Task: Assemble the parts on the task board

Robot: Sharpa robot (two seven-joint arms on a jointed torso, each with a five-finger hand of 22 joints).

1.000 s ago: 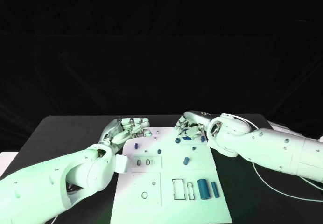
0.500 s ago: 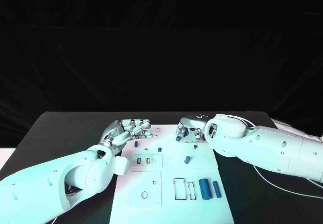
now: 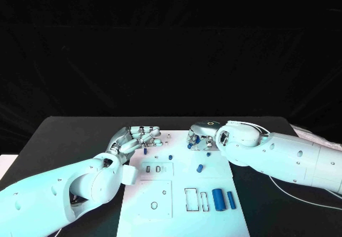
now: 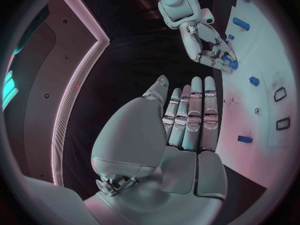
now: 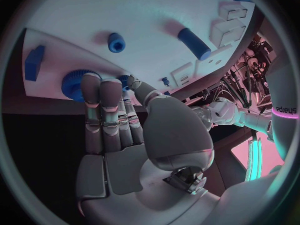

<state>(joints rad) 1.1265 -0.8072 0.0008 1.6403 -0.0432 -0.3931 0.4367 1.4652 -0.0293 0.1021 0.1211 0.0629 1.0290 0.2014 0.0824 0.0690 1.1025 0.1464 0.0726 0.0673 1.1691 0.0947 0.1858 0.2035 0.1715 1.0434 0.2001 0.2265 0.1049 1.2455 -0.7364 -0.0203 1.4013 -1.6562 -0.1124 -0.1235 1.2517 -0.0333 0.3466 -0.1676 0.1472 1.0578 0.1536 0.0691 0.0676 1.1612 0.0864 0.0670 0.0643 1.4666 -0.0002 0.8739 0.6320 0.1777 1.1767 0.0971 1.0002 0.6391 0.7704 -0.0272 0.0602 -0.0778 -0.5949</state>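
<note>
On the white board [image 3: 182, 197], the long blue cylinders [image 3: 217, 199] lie nearest, and at its far edge the right robot hand [image 3: 197, 139] fingers a blue toothed wheel [image 5: 76, 81], grip uncertain, the left robot hand [image 3: 137, 138] flat-open beside the board.

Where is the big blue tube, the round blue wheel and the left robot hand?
big blue tube [image 3: 218, 199], head view, middle of its side.
round blue wheel [image 5: 74, 82], right wrist view, toothed rim.
left robot hand [image 4: 187, 122], left wrist view, straight fingers.
</note>
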